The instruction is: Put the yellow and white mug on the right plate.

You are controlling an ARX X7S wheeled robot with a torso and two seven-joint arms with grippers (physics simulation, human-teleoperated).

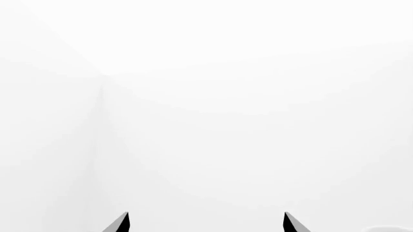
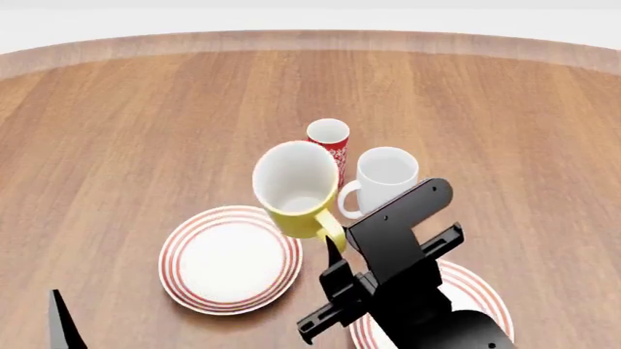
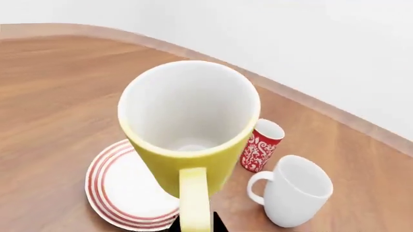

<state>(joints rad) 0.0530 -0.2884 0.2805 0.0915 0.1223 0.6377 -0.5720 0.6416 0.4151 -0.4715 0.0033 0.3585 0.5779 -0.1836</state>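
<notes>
standing on the table (image 2: 116, 109): two mugs, two plates, yellow and white mug (image 2: 296, 189) lifted.

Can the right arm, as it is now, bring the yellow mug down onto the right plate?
Probably yes. The right gripper appears to hold the yellow and white mug by its handle, lifted. The right plate lies just beneath the arm, and nothing seems to stand on its visible part.

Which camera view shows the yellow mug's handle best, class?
The right wrist view: the yellow mug's handle fills the foreground, facing the camera below the open white inside. The head view shows the handle small, next to the right pincer. The left wrist view shows only white.
</notes>
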